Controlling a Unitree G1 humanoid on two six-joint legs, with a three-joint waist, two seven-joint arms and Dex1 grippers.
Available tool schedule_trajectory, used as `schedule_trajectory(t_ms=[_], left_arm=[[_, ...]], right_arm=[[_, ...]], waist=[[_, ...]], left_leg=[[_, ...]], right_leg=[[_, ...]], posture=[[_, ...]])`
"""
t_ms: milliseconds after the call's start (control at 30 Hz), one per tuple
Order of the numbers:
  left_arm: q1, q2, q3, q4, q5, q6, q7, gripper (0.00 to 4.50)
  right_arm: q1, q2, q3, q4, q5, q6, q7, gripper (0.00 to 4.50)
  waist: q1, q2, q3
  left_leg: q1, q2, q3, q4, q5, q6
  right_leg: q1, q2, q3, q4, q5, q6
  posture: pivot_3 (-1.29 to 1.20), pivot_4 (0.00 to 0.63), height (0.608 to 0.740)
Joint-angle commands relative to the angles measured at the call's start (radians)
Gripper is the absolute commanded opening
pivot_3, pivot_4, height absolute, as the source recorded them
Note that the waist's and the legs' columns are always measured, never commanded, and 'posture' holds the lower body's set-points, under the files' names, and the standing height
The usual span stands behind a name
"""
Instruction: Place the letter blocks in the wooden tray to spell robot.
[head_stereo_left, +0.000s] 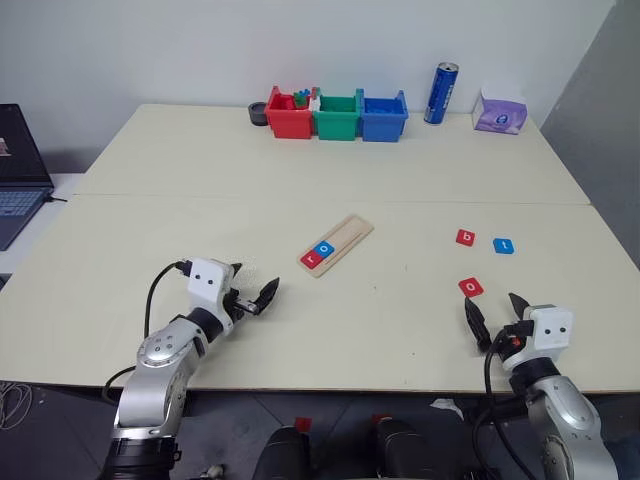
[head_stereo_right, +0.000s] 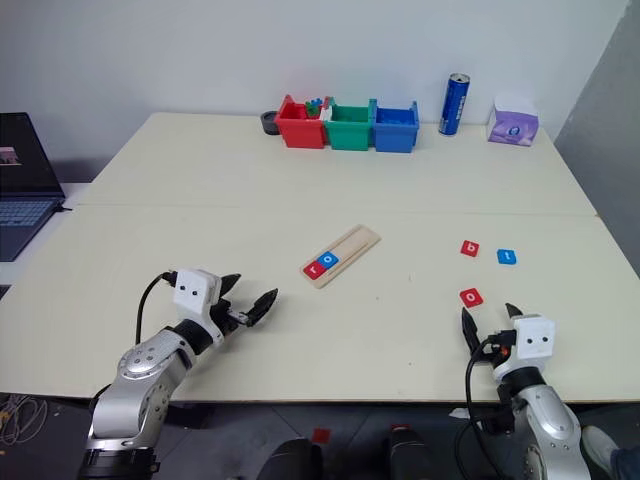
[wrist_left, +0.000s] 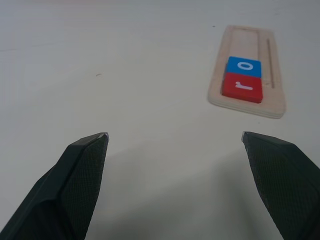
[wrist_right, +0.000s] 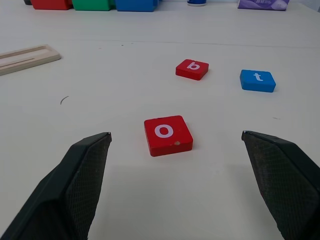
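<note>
Silver-grey metal arms with black cables looping at the wrists, each ending in a white boxy wrist housing with two dark dots and a black two-fingered, textured claw.

Bare counter lies between the wooden tray and the three loose letter blocks. The bins, can and tissue box stand along the far edge.
</note>
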Motion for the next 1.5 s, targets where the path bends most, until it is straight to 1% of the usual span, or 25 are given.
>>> schedule_trajectory(t_ms=[33, 300, 400, 500, 633, 767, 967, 1100, 1267, 1400, 1500], left_arm=[[0.0, 0.0, 0.016, -0.01, -0.025, -0.057, -0.028, 4.5], [-0.008, -0.011, -0.015, -0.01, 0.015, -0.119, -0.003, 4.5], [-0.024, -0.006, -0.026, 0.002, 0.02, -0.151, -0.024, 4.5], [-0.038, -0.002, -0.031, 0.005, -0.003, -0.132, -0.051, 4.5], [-0.05, 0.004, -0.038, 0.01, 0.023, -0.138, -0.044, 4.5], [-0.063, 0.009, -0.042, 0.017, -0.024, -0.121, -0.101, 4.5], [-0.103, 0.011, -0.033, 0.017, -0.12, -0.003, -0.156, 4.5], [-0.155, 0.014, -0.068, 0.038, -0.079, 0.047, -0.122, 4.5], [-0.231, 0.02, -0.142, 0.065, -0.013, 0.091, -0.101, 4.5], [-0.292, 0.011, -0.174, 0.099, 0.033, 0.12, -0.065, 4.5], [-0.323, 0.0, -0.181, 0.111, 0.047, 0.152, -0.038, 4.5]], right_arm=[[-0.006, -0.013, -0.007, -0.053, -0.002, -0.025, 0.006, 4.45], [-0.004, -0.02, -0.015, -0.063, 0.005, -0.021, 0.007, 4.45], [-0.008, -0.024, -0.016, -0.062, 0.006, -0.02, 0.008, 4.45], [-0.009, -0.026, -0.015, -0.063, 0.008, -0.021, 0.009, 4.45], [-0.007, -0.024, -0.013, -0.068, 0.018, -0.016, 0.014, 4.45], [-0.002, -0.016, -0.008, -0.102, 0.07, 0.021, 0.03, 4.45], [-0.01, -0.04, 0.021, -0.153, 0.08, 0.059, 0.059, 4.45], [-0.019, -0.077, 0.071, -0.207, 0.096, 0.103, 0.11, 4.45], [-0.045, -0.162, 0.163, -0.294, 0.115, 0.181, 0.201, 4.45], [-0.064, -0.207, 0.196, -0.333, 0.119, 0.228, 0.232, 4.45], [-0.063, -0.218, 0.201, -0.349, 0.118, 0.242, 0.234, 4.45]], waist=[[0.0, 0.0, 0.0], [0.0, 0.0, 0.0], [0.0, 0.0, 0.0], [0.0, 0.0, 0.0], [0.0, 0.0, 0.0], [0.0, 0.0, 0.0], [0.0, 0.0, 0.0], [0.0, 0.0, 0.0], [0.0, 0.0, 0.0], [0.0, 0.0, 0.0], [0.0, -0.001, 0.001]], left_leg=[[0.0, 0.0, 0.0, 0.0, 0.0, 0.0], [0.0, 0.0, 0.0, 0.0, 0.0, 0.0], [0.0, 0.0, 0.0, 0.0, 0.0, 0.0], [0.0, 0.0, 0.0, 0.0, 0.0, 0.0], [0.0, 0.0, 0.0, 0.0, 0.0, 0.0], [0.0, 0.0, 0.0, 0.0, 0.0, 0.0], [0.0, 0.0, 0.0, 0.0, 0.0, 0.0], [0.0, 0.0, 0.0, 0.0, 0.0, 0.0], [0.0, -0.001, -0.001, 0.0, 0.0, 0.0], [0.0, -0.001, -0.001, 0.0, 0.0, 0.0], [-0.001, -0.001, -0.001, 0.0, 0.0, 0.0]], right_leg=[[0.0, 0.0, 0.0, 0.0, 0.0, 0.0], [0.0, 0.0, 0.0, 0.0, 0.0, 0.0], [0.0, 0.0, 0.0, 0.0, 0.0, 0.0], [0.0, 0.0, 0.0, 0.0, 0.0, 0.0], [0.0, 0.0, 0.0, 0.0, 0.0, 0.0], [0.0, 0.0, 0.0, 0.0, 0.0, 0.0], [0.0, 0.001, -0.001, 0.0, 0.0, 0.0], [0.0, 0.001, -0.001, 0.0, 0.0, 0.0], [0.0, 0.001, -0.001, 0.0, 0.0, 0.0], [0.0, 0.001, -0.001, 0.0, 0.0, 0.0], [0.0, 0.001, -0.001, 0.0, 0.0, 0.0]], posture=[[0.0, 0.15, 0.74], [0.0, 0.15, 0.74], [0.0, 0.15, 0.74], [0.0, 0.15, 0.74], [0.0, 0.15, 0.74], [0.0, 0.15, 0.74], [0.0, 0.15, 0.74], [0.0, 0.15, 0.74], [0.0, 0.15, 0.74], [0.0, 0.15, 0.74], [0.0, 0.15, 0.74]])
